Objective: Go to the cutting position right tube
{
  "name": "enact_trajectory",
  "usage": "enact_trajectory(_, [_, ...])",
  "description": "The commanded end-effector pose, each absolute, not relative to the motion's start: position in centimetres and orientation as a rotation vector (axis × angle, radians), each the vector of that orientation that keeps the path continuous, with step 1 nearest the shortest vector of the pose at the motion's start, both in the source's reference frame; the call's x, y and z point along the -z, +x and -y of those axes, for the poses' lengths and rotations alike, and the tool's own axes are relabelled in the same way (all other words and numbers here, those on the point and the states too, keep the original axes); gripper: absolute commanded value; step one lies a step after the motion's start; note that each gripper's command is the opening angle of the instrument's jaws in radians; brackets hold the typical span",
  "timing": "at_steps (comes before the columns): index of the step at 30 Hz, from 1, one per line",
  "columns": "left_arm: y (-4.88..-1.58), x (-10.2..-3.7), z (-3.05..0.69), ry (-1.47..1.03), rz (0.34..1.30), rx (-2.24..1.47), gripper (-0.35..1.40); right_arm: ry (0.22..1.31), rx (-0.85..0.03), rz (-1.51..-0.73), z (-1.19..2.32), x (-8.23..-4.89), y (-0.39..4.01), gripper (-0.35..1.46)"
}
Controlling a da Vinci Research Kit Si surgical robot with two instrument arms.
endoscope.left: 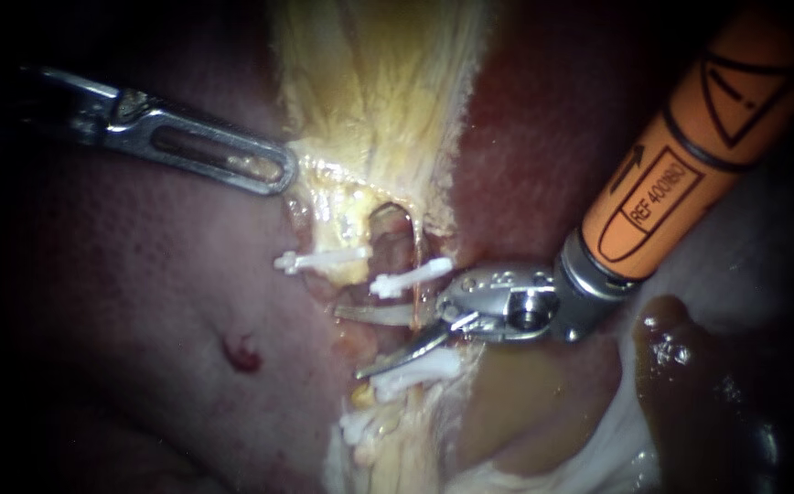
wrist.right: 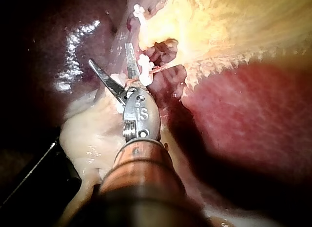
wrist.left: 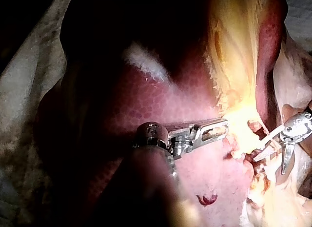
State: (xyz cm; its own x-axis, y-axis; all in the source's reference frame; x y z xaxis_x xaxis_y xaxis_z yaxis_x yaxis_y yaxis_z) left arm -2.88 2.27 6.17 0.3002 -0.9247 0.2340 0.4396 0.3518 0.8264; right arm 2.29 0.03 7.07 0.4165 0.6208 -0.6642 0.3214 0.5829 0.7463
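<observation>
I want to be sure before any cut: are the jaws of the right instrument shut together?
No, the right instrument has its two jaws spread in a V, with a clear gap between them.

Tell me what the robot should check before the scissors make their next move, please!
1. Blades of the right instrument stand open: ok.
2. Jaws of the left instrument are shut on the yellow tissue: ok.
3. A white clip sits on each side of the blades, the upper clip and the lower clip: ok.
4. The right tube runs between the blades: cannot tell, it is hidden there.
5. Blade tips are free of the liver: cannot tell.
</observation>
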Motion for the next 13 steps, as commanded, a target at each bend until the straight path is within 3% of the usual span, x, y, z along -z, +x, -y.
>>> enact_trajectory(1, [-2.88,-6.17,-2.27,0.726,0.807,1.019,-0.35,0.984,-0.233,-1.173,-0.03,-7.07,2.29,1.39])
enact_trajectory(13, [-2.88,-6.17,-2.27,0.725,0.807,1.019,-0.35,0.984,-0.233,-1.173,-0.03,-7.08,2.29,1.39])
